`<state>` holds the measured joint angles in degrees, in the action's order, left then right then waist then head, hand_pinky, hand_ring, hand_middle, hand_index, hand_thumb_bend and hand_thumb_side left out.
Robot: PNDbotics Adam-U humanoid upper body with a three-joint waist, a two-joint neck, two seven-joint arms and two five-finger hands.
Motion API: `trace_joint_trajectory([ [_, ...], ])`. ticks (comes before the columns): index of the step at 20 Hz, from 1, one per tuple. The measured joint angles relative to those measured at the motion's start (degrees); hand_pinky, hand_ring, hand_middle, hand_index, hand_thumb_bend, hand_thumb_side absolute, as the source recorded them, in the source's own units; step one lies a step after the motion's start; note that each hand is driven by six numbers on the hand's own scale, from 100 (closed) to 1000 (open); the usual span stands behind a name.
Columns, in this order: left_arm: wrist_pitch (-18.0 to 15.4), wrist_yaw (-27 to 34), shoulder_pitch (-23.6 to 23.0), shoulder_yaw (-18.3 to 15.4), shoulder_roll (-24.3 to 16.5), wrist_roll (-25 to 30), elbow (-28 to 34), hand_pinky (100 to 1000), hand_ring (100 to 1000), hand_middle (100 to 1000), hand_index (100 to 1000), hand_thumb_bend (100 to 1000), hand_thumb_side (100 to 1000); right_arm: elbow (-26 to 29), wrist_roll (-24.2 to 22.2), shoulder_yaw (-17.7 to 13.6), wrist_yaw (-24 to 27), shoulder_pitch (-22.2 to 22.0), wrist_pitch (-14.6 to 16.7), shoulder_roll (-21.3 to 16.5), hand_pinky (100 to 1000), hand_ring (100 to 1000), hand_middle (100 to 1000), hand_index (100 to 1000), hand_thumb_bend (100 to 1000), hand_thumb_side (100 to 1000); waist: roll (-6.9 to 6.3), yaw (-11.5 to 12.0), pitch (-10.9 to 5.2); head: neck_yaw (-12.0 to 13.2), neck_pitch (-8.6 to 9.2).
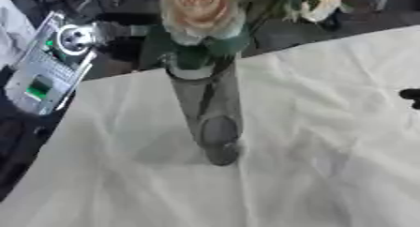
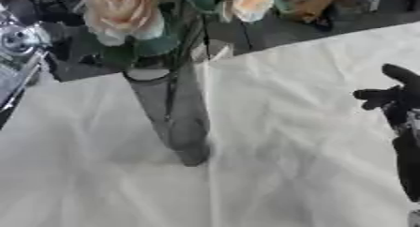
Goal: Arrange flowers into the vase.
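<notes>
Clear vase (image 1: 209,113) upright, mid-table; peach roses (image 1: 199,8) inside

The tall clear glass vase (image 1: 209,118) stood mid-tabletop (image 1: 328,174), peach-petalled flowers (image 1: 201,10) in it; my right robot hand (image 2: 393,99) hung well right of it.

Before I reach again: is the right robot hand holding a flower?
No, the right robot hand holds nothing, well right of the vase.
</notes>
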<state>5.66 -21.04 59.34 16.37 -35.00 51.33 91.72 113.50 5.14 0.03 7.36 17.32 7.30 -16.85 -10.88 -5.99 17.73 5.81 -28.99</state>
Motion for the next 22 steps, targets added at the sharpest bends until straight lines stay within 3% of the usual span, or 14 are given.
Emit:
trace_joint_trajectory([
  [22,1.0,-2.0,-1.3,-0.1,-0.3,0.7,0.1,974,944,961,1000,643,1000,0.0,0.0,0.0,0.3,-0.2,-0.1,0.1,886,702,470,855,100,766,0.0,0.2,0.0,0.2,0.01],
])
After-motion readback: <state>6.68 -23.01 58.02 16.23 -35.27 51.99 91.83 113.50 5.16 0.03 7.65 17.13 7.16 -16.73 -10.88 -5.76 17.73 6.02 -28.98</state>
